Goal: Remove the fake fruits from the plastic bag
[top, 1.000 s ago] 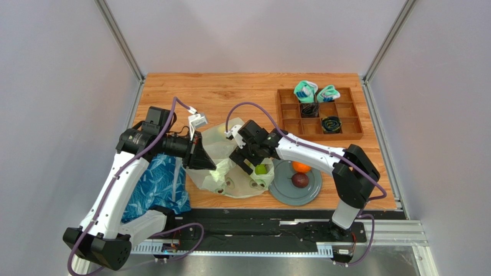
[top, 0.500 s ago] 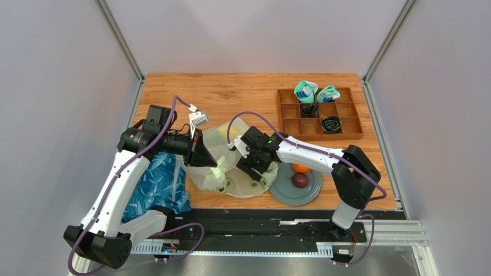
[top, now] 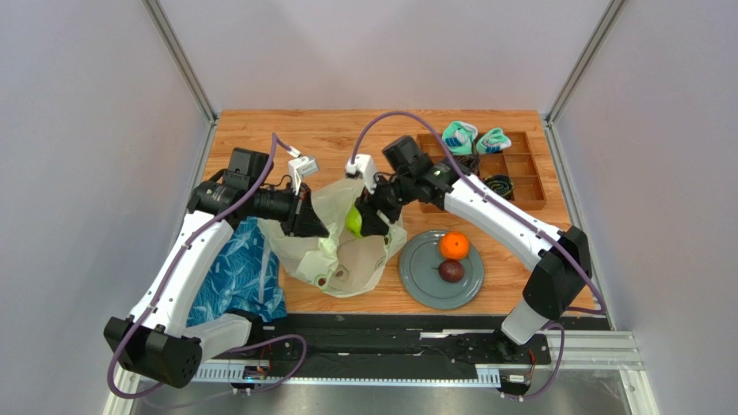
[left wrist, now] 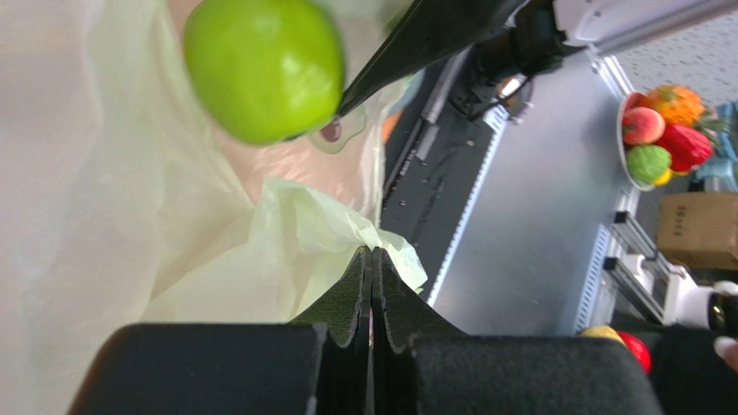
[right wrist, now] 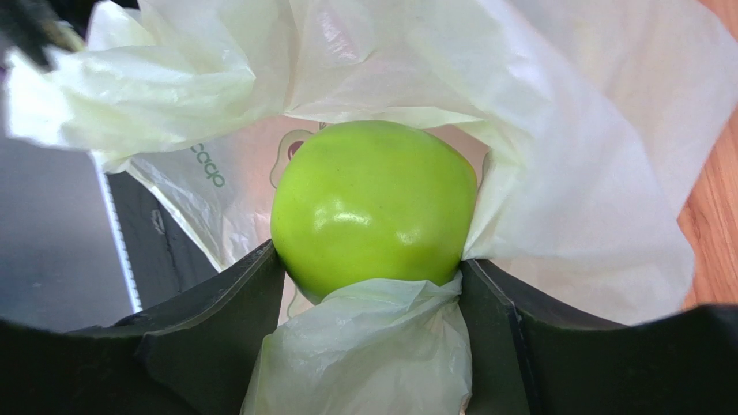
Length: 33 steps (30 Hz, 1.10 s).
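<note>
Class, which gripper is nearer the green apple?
Right. The right gripper clasps the green apple between its fingers; the left gripper sits beside it, pinching the plastic bag.

Top view looks steeply down on the whole desk [top: 303,138]; both wrist views sit close, sharing the green apple [right wrist: 374,206]

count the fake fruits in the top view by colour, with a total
green: 1, the green apple, held in the right gripper at the mouth of the plastic bag
orange: 1, the orange on the grey plate
dark brown-purple: 1, the dark fruit on the same plate
total: 3; anything still inside the bag is hidden
</note>
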Motion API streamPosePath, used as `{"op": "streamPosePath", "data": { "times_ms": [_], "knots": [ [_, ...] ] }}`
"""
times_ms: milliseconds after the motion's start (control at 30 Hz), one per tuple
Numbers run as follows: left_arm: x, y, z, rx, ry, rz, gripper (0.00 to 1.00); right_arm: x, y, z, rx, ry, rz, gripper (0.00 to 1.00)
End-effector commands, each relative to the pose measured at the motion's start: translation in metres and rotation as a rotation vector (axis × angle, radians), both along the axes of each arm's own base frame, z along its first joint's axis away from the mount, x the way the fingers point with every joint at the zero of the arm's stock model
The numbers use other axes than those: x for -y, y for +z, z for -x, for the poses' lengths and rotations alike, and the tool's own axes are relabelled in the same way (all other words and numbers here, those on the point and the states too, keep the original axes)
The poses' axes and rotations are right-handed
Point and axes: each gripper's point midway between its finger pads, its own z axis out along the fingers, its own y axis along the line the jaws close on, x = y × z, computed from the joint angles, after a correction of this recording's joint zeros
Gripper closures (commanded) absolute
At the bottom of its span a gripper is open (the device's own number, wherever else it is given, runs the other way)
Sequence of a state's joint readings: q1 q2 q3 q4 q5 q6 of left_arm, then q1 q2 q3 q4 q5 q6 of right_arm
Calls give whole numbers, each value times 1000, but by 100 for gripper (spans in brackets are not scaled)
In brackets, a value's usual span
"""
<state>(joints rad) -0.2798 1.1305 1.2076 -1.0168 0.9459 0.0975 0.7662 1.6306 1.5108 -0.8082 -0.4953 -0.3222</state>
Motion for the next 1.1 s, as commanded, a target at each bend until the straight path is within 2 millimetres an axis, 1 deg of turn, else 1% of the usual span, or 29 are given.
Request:
{"op": "streamPosePath", "data": {
  "times_ms": [0,33,67,100,133,167,267,333,433,467,500,567,600,633,667,700,767,800,833,867,900,933,967,1000,1067],
  "knots": [
    [-9,13,-38,136,122,-72,100,8,45,9,-171,42,-192,41],
    [-10,14,-42,145,140,-78,100,12,45,7,-210,26,-209,38],
    [-13,12,-46,147,158,-96,100,10,51,15,-289,37,-256,37],
    [-14,11,-47,148,167,-100,100,9,51,18,-332,39,-271,36],
    [-14,10,-49,145,174,-103,100,11,45,20,-378,26,-275,36],
    [-15,8,-50,137,180,-110,100,8,47,21,-401,33,-306,36],
    [-19,-3,-55,116,203,-143,100,4,45,22,-425,52,-329,39],
    [-21,-9,-55,113,201,-160,100,4,44,19,-362,80,-322,42],
    [-21,-18,-53,91,197,-164,100,4,54,15,-308,104,-326,42],
    [-19,-20,-52,78,193,-157,100,2,66,13,-296,111,-345,42],
    [-19,-26,-50,53,196,-160,100,1,72,12,-298,111,-359,40],
    [-20,-31,-50,31,203,-167,100,-2,85,12,-282,125,-391,39],
    [-20,-21,-53,59,202,-158,86,-2,88,11,-276,119,-398,39],
    [-21,-13,-54,77,211,-154,70,-3,87,8,-268,106,-397,39],
    [-21,1,-55,102,211,-131,59,-3,86,6,-259,100,-395,40],
    [-20,32,-59,174,205,-85,45,-2,80,7,-261,94,-386,40],
    [-12,66,-49,220,150,9,34,0,78,2,-224,78,-380,41],
    [-9,83,-45,225,148,50,26,0,78,2,-212,77,-378,41],
    [-3,90,-46,200,144,91,24,0,80,0,-197,74,-379,41],
    [5,97,-37,147,92,157,23,0,82,-1,-179,77,-382,42],
    [12,96,-37,57,90,208,13,0,84,-2,-171,78,-382,41],
    [17,91,-38,-18,74,239,7,-1,88,-3,-159,82,-388,41],
    [21,80,-34,-115,48,271,5,-1,90,-3,-150,83,-390,41],
    [25,79,-38,-169,56,296,4,-1,92,-4,-142,86,-394,41],
    [28,65,-44,-263,67,294,4,-3,96,-1,-130,96,-402,41]
  ]
}}
